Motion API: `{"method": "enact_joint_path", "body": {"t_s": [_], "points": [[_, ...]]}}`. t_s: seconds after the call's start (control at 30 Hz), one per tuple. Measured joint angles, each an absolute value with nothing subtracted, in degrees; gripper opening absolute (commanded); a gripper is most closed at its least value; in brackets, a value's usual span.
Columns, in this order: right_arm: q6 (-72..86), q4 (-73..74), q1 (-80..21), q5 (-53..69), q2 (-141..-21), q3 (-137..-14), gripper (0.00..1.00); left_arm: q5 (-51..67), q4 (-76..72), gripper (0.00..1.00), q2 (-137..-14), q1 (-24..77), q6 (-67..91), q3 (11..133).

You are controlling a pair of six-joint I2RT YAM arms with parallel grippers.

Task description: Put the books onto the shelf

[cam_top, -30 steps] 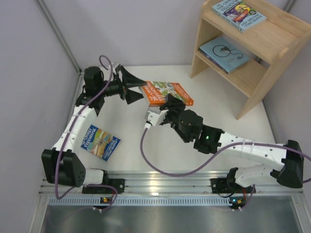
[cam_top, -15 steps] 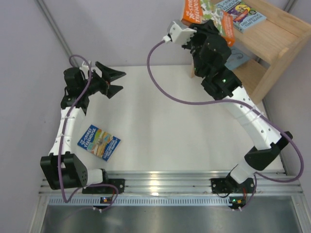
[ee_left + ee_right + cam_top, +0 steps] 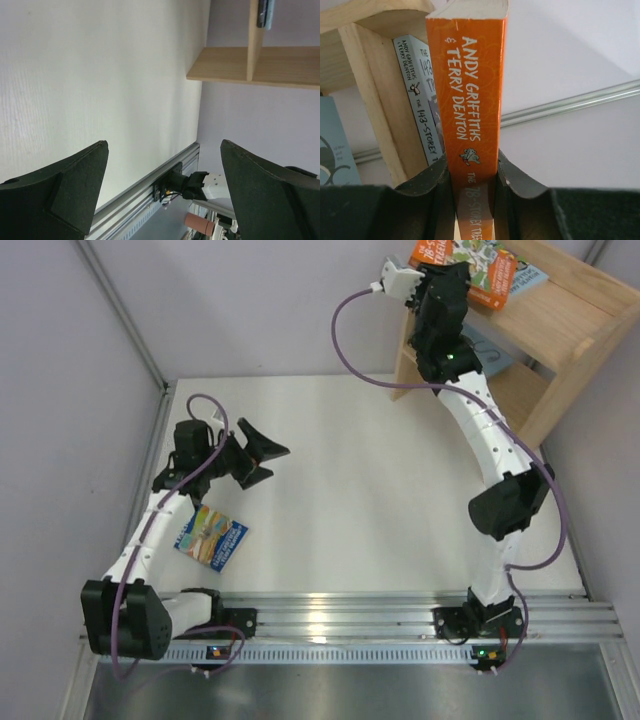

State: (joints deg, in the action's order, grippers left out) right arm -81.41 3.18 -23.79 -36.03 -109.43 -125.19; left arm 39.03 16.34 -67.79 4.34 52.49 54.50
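I've swung the orange paperback point(image 3: 482, 264), clamped in my right gripper point(image 3: 471, 175), up to the pale wooden shelf point(image 3: 565, 315) for placing. Left gripper point(image 3: 274, 462) gapes, empty.

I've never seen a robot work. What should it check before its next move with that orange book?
1. Grip: right jaws closed on both covers of the orange book: ok.
2. Position: orange book over the top of the shelf in the overhead view: ok.
3. Landing spot: a blue book lies there, partly under it; room enough: cannot tell.
4. Left jaws open, empty, above the table: ok.
5. All books shelved: one illustrated book lies on the table: not ok.
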Motion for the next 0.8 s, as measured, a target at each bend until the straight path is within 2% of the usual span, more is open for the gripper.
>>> {"method": "enact_joint_path", "body": {"t_s": [0.1,0.2,0.23,0.33,0.43,0.57,0.8], "points": [[-81.95,3.20,-21.45,-34.74,-114.26,-129.73,0.06,37.67,17.17,0.99,-66.81,6.46,52.29,50.94],[-82.08,2.66,-18.81,-33.63,-117.43,-133.23,0.27,36.40,18.20,0.99,-66.78,9.28,52.27,49.43],[-81.95,2.50,-17.96,-33.36,-117.95,-133.95,0.40,35.90,18.39,0.99,-66.81,10.44,52.27,49.39],[-79.81,2.09,-15.97,-33.30,-118.91,-135.17,0.58,34.68,18.24,0.99,-66.87,13.08,52.27,49.45],[-76.82,2.85,-14.98,-32.47,-119.13,-137.16,0.68,33.36,18.26,0.99,-67.37,15.00,52.29,49.71],[-72.40,6.15,-14.55,-28.91,-119.09,-138.87,0.75,32.14,18.17,0.99,-68.20,16.80,52.31,50.04],[-64.25,12.01,-14.06,-21.56,-117.71,-139.24,0.77,31.57,18.15,0.99,-69.30,18.26,52.29,50.85]]}}
